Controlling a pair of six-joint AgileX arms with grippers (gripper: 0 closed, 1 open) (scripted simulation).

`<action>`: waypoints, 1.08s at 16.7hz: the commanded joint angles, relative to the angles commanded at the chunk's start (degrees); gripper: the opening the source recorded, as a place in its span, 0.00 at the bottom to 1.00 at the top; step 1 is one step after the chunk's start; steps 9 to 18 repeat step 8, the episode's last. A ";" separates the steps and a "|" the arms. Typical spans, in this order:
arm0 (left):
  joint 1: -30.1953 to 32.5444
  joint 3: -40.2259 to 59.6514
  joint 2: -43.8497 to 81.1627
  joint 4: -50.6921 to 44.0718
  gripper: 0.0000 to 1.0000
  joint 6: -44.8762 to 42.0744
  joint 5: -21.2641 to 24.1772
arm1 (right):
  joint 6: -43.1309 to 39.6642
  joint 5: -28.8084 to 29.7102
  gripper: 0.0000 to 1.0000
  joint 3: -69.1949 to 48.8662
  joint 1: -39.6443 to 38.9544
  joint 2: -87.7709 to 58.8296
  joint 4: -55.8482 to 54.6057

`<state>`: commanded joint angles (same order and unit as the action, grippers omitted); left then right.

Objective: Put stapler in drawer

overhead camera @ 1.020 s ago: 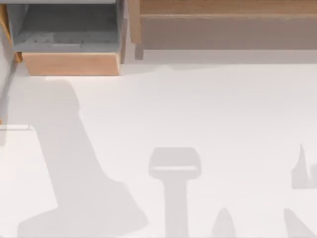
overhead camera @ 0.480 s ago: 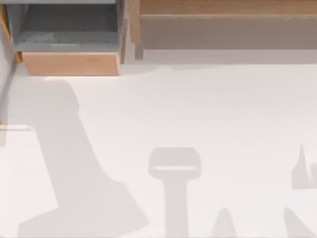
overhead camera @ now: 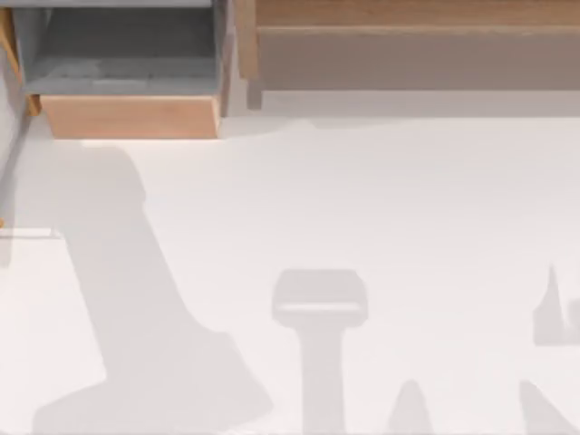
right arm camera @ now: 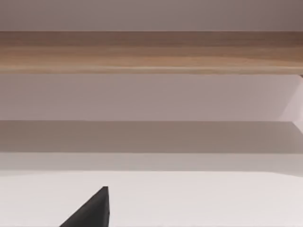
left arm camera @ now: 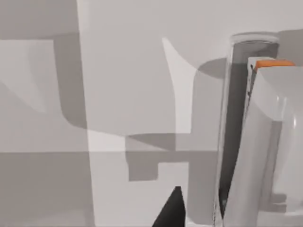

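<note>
Close to the left claw [left arm camera: 176, 208], whose finger state I cannot tell, a white plastic stapler with a grey base and orange tip [left arm camera: 265, 142] lies on the smooth white desk [overhead camera: 362, 199]. Grasping it squarely across its long body seems wise. Farther off at the desk's left stands the open grey-walled drawer with a tan wood front [overhead camera: 127, 116], beside the long wooden ledge [overhead camera: 408, 14].

drawer front [overhead camera: 131, 117]: light orange-tan wood, matt, smooth;
drawer inside [overhead camera: 127, 54]: grey, dull, kinda mottled;
ledge [overhead camera: 417, 14]: wood grain, soft sheen;
tabletop [overhead camera: 362, 199]: plain white, matt, smooth;
stapler [left arm camera: 265, 142]: glossy pale plastic, orange tip
</note>
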<state>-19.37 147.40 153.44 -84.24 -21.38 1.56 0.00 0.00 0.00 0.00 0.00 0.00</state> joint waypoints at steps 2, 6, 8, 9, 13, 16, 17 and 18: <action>0.00 0.00 0.00 0.00 0.98 0.00 0.00 | 0.00 0.00 1.00 0.00 0.00 0.00 0.00; 0.00 0.00 0.00 0.00 1.00 0.00 0.00 | 0.00 0.00 1.00 0.00 0.00 0.00 0.00; 0.00 0.00 0.00 0.00 1.00 0.00 0.00 | 0.00 0.00 1.00 0.00 0.00 0.00 0.00; 0.00 0.00 0.00 0.00 1.00 0.00 0.00 | 0.00 0.00 1.00 0.00 0.00 0.00 0.00; 0.00 0.00 0.00 0.00 1.00 0.00 0.00 | 0.00 0.00 1.00 0.00 0.00 0.00 0.00; 0.00 0.00 0.00 0.00 1.00 0.00 0.00 | 0.00 0.00 1.00 0.00 0.00 0.00 0.00; 0.00 0.00 0.00 0.00 1.00 0.00 0.00 | 0.00 0.00 1.00 0.00 0.00 0.00 0.00; 0.00 0.00 0.00 0.00 1.00 0.00 0.00 | 0.00 0.00 1.00 0.00 0.00 0.00 0.00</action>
